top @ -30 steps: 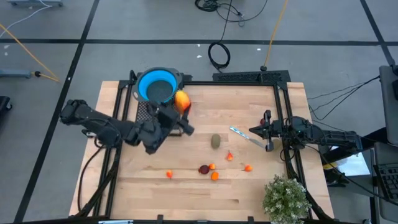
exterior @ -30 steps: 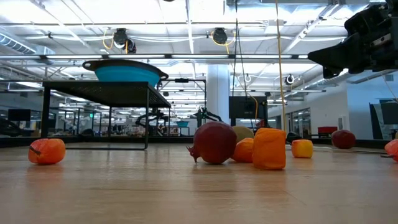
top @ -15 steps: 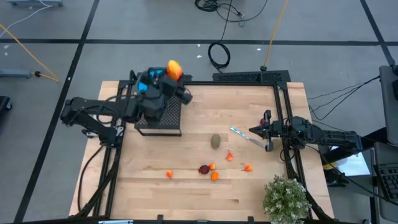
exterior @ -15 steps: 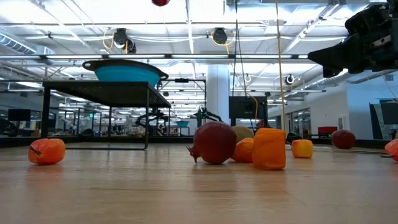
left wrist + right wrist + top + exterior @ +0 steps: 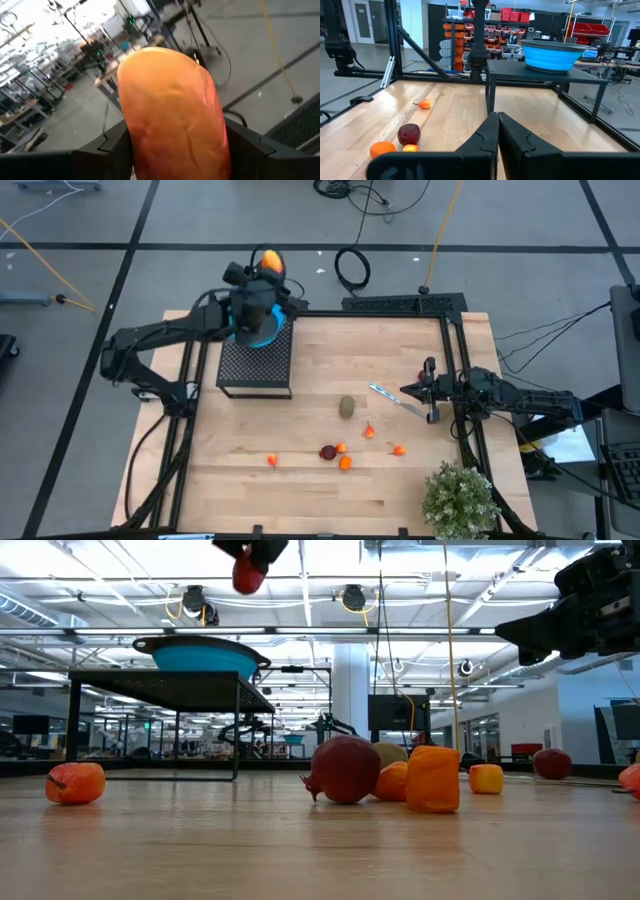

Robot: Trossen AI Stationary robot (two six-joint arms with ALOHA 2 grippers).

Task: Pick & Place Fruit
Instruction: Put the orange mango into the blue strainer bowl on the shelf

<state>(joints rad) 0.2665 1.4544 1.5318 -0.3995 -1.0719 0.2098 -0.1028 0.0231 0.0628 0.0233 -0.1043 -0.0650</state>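
Left gripper is pinching the long red-orange fruit between its fingers, held high above the blue bowl on the black mesh stand. My right gripper waits pressed together near the table's right edge, by the silvery utensil. On the pale wooden table lie the brownish-green oval, the dark red fruit and several small orange pieces, with a potted plant at the near right corner. Beyond is a bright workshop with grey floor, cables, racks and red bins; I can read no writing.
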